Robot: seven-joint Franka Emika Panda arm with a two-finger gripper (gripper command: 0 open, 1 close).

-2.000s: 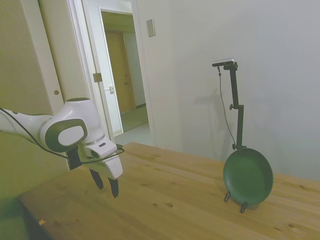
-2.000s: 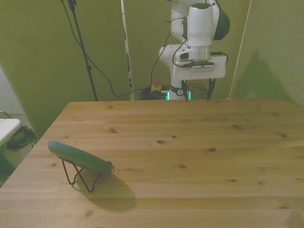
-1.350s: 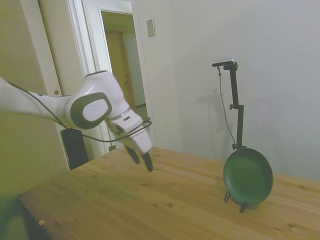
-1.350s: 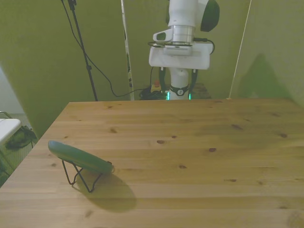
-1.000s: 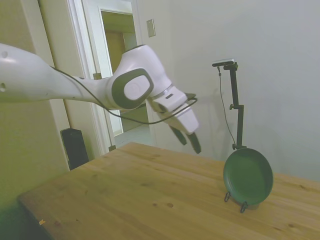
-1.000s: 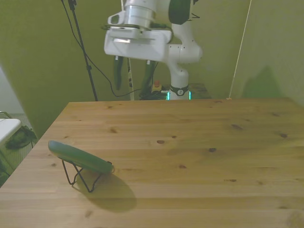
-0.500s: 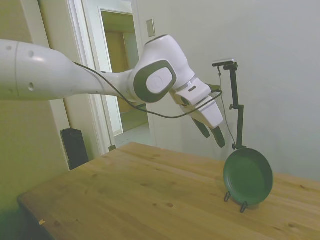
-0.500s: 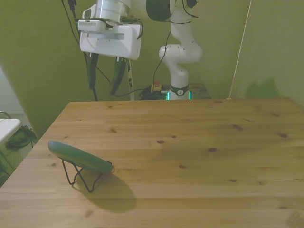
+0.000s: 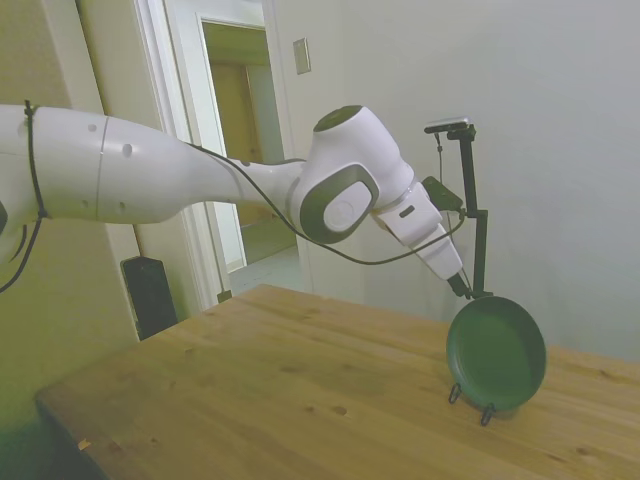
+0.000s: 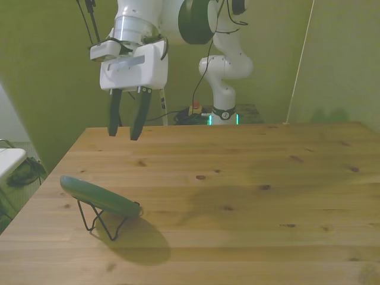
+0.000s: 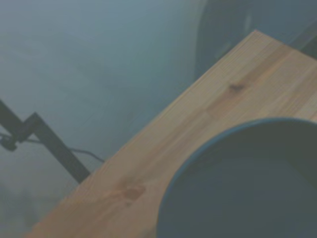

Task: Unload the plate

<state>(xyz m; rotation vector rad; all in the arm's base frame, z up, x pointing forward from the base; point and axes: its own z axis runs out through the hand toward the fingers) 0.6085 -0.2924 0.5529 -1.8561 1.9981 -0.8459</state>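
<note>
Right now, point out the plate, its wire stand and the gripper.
plate (image 9: 496, 352): side view, middle of its dark green face.
wire stand (image 10: 98, 219): front view, black legs under the plate.
gripper (image 10: 125, 134): front view, midway between the fingertips, jaws apart.

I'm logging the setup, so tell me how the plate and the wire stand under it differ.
The plate is a solid, dark green round dish; the wire stand is thin, open black wire. The plate leans tilted, held off the wood, while the stand's feet rest on the table. The plate is far wider than the stand. Both sit near the table's edge, untouched by the gripper.
</note>
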